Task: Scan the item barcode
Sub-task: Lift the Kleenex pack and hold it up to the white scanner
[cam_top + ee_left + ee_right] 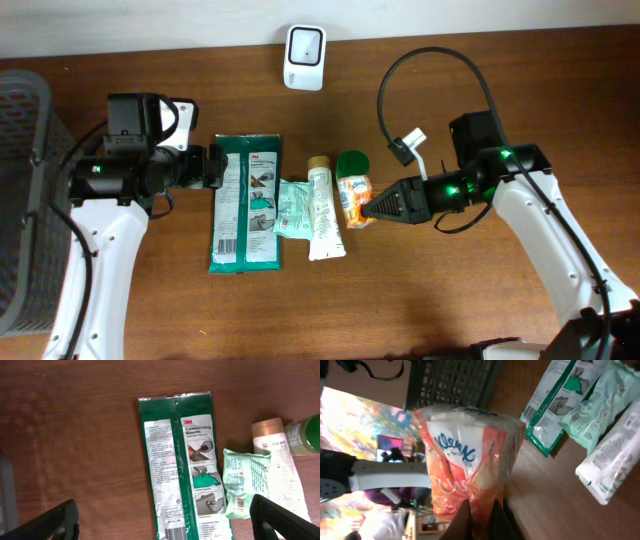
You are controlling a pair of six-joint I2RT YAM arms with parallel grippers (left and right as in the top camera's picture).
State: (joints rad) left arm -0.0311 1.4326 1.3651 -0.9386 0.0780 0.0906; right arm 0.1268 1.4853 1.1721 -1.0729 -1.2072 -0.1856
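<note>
Beside the tube [325, 205], right gripper [366, 209] pinches tissue pack [352, 196].

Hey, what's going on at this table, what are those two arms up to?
The right end effector is shut on one end of an orange Kleenex pack. The left end effector hangs open and empty over a green gloves pack. A white tube lies between them. The white scanner sits at the far edge of the table, with nothing held up to it yet.
</note>
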